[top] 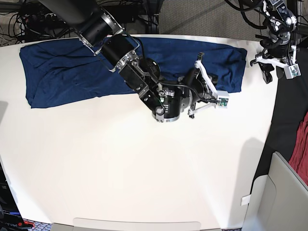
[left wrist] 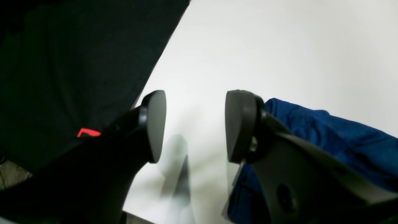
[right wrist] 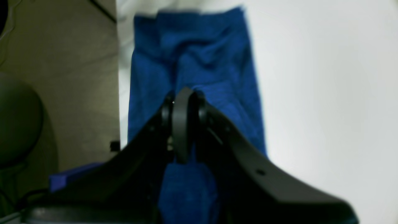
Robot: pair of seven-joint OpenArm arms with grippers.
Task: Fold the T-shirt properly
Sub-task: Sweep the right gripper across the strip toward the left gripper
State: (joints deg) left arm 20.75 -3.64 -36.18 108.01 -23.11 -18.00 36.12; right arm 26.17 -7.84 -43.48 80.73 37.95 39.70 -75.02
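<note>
T-shirt point(top: 72, 72) lies spread along table's point(top: 120, 183) far edge, creased. Right gripper point(right wrist: 183, 124) pinches its fabric; left gripper point(left wrist: 194, 126) gapes empty.

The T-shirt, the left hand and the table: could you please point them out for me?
T-shirt point(top: 62, 72): base view, on its flat spread body.
Left hand point(left wrist: 195, 126): left wrist view, midway between its open fingertips.
Table point(top: 120, 168): base view, on bare white surface.

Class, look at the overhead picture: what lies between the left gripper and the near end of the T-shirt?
In the base view, only bare white table separates the left gripper, its jaws apart, from the T-shirt.
</note>
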